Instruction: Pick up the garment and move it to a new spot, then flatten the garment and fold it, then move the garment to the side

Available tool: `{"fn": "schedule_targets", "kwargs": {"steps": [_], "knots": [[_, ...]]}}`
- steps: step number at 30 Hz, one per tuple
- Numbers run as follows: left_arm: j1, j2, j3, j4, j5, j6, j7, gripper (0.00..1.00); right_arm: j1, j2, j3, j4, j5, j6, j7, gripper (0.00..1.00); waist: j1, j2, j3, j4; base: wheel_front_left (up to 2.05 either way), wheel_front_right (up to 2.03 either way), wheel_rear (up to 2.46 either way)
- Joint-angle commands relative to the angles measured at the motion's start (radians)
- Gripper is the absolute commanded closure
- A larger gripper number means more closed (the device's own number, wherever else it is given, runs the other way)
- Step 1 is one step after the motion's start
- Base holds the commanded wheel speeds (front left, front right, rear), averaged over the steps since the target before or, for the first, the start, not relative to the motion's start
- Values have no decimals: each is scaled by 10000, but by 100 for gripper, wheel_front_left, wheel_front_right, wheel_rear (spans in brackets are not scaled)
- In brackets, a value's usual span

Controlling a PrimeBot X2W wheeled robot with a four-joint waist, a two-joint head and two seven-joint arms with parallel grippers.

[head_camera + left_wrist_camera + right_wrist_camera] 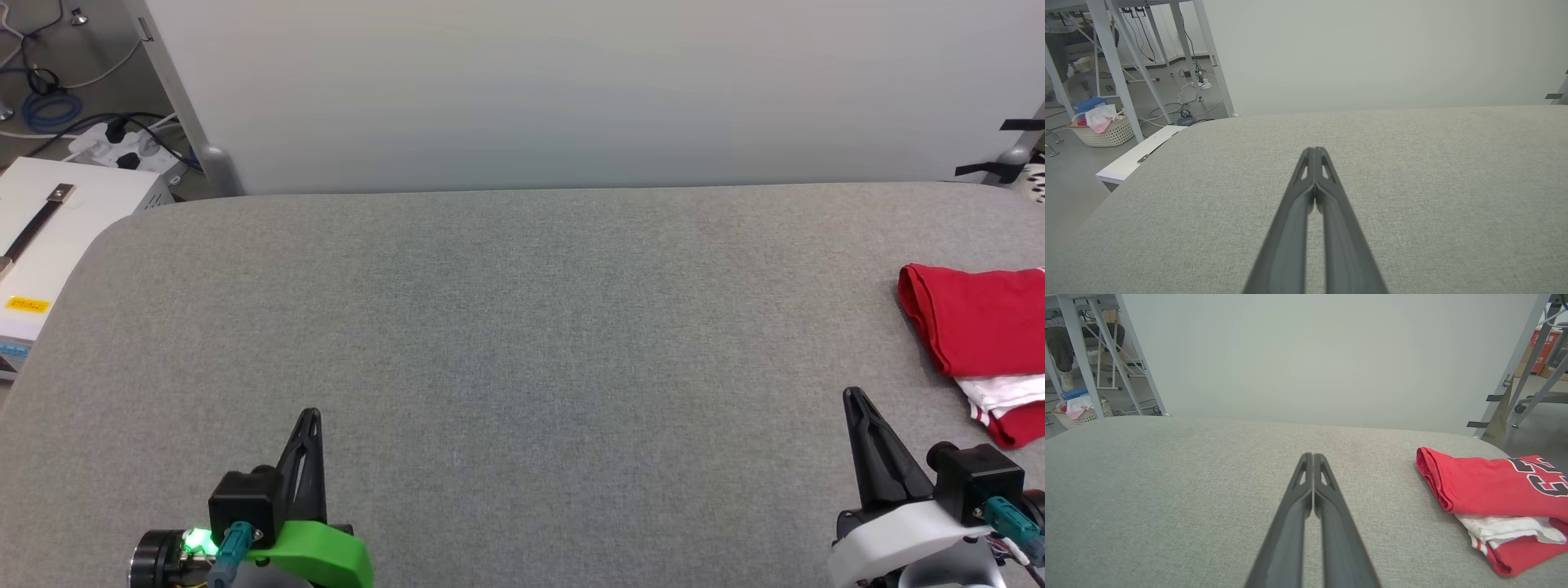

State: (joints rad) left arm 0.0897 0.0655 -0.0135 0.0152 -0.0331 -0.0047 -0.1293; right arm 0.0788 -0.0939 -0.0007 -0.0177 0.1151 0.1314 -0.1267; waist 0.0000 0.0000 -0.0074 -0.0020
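The garment (980,327), a red shirt with white sleeve fabric showing, lies folded at the far right of the grey cloth table (522,343). In the right wrist view the garment (1494,490) carries dark numerals and sits right of my fingers. My right gripper (853,398) is shut and empty, near the front edge, left of and nearer than the garment. Its fingertips (1312,456) press together over bare cloth. My left gripper (310,415) is shut and empty at the lower left; its closed fingers (1314,150) point across the table.
A pale panel (571,90) stands behind the table. A white box (57,220) sits off the table's left edge, with cables and a power strip (122,147) on the floor. A basket (1102,126) and table legs stand farther left. A metal frame (1515,375) rises at the right.
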Motion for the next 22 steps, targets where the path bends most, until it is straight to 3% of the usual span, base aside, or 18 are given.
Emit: {"fn": "schedule_targets", "kwargs": {"steps": [1, 22], "knots": [[-229, -47, 45, -51, 118, 23, 97, 100, -197, 56, 4, 36, -113, -4, 66, 100, 0, 0, 2, 1, 0, 0, 0], [-465, -84, 77, -87, 193, 32, 519, 100, -405, 190, 5, 86, -480, -5, 490, 100, 0, 0, 27, 8, 0, 0, 0]]}}
